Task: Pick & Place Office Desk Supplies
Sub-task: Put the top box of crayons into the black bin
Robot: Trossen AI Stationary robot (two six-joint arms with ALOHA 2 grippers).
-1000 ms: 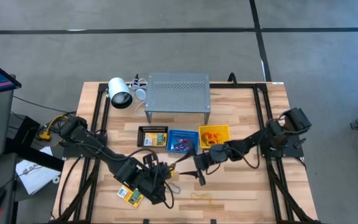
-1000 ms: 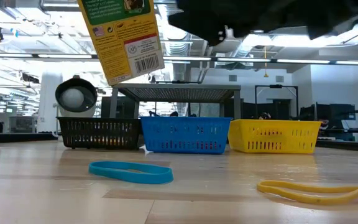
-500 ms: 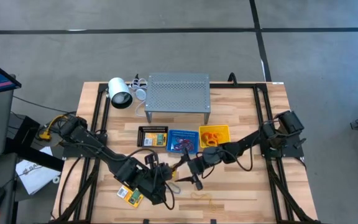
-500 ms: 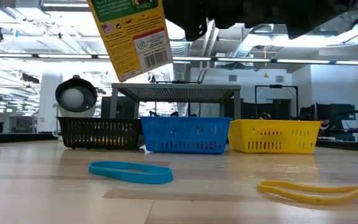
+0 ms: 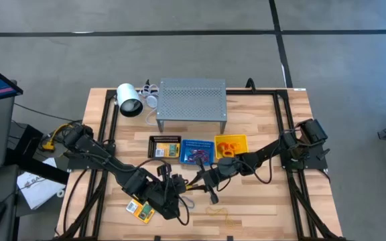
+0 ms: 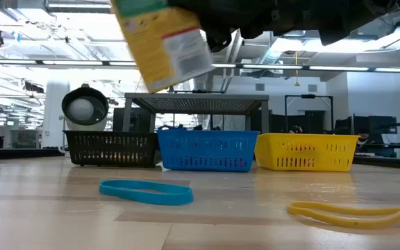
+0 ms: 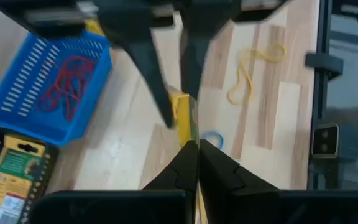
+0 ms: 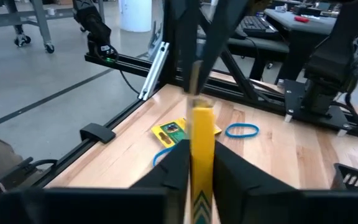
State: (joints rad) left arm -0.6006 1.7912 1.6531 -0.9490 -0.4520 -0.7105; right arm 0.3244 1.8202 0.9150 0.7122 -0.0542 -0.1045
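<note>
A flat yellow-and-green crayon pack [image 6: 165, 42] hangs in the air over the table's near middle, between both grippers. My left gripper [image 7: 197, 146] comes from the near left and is shut on it. My right gripper [image 8: 202, 155] reaches in from the right and is closed on the pack's other end. In the high view the two grippers [image 5: 173, 182] [image 5: 201, 185] meet nose to nose. A second pack [image 5: 139, 209] lies flat on the table by the left arm. My left gripper pinches one end of the pack [image 7: 192, 132] between its two fingers, on the flat faces, slanting down from the near left. The pack is lifted clear of the table and tilted. My right gripper pinches the opposite end of the same pack [image 8: 202, 134] between its two fingers, one on each flat face. It comes almost level from the table's right, and the pack stands edge-on between the fingers.
Black [image 5: 164, 147], blue [image 5: 196, 152] and yellow [image 5: 230, 146] baskets stand in a row mid-table. Behind them are the grey perforated shelf [image 5: 191, 100] and white lamp-like cylinder [image 5: 129, 100]. A blue band [image 6: 146, 192] and a yellow band [image 6: 356, 212] lie near the front edge.
My right gripper has moved toward the table's left, up to the pack that my left gripper holds aloft. The pack has tipped further over and shifted a little to the right in the low view, still clear of the table.
</note>
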